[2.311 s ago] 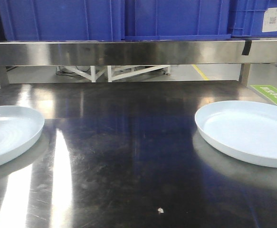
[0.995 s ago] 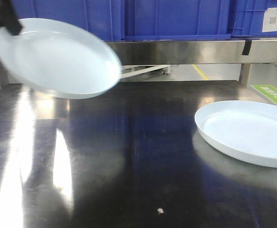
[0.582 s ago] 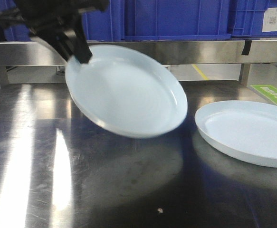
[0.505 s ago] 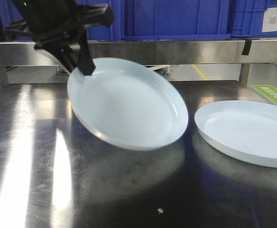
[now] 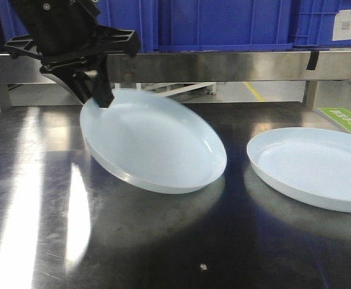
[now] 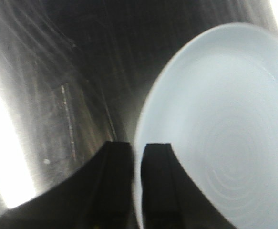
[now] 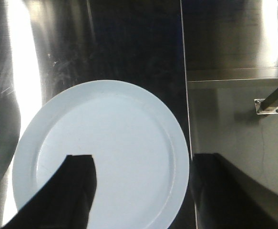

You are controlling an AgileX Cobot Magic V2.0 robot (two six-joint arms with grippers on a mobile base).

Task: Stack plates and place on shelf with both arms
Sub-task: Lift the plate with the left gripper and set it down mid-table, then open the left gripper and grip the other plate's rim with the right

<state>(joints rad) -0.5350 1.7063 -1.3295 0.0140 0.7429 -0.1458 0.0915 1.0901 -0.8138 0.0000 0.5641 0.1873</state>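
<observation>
A pale bluish-white plate point(image 5: 154, 141) with faint concentric ridges hangs tilted over the middle of the steel table point(image 5: 163, 247). My left gripper point(image 5: 100, 96) is shut on its upper left rim. In the left wrist view, the two black fingers point(image 6: 117, 157) pinch the edge of the ridged plate point(image 6: 224, 124). Its low edge is close to the table; contact cannot be told. The second plate point(image 5: 310, 168) lies flat at the right. My right gripper point(image 7: 142, 156) hovers open above the second plate point(image 7: 105, 133), one finger over it and one beyond its rim.
A steel shelf point(image 5: 223, 65) runs across the back, carrying blue crates point(image 5: 223, 24). The table's right edge point(image 7: 184, 95) lies just past the flat plate, with floor and a table leg bracket point(image 7: 267, 106) beyond it.
The ridged plate lay flat at the table's left. My left gripper took its rim, lifted it and carried it rightward. It now hangs lower, tilted over the table's middle.
</observation>
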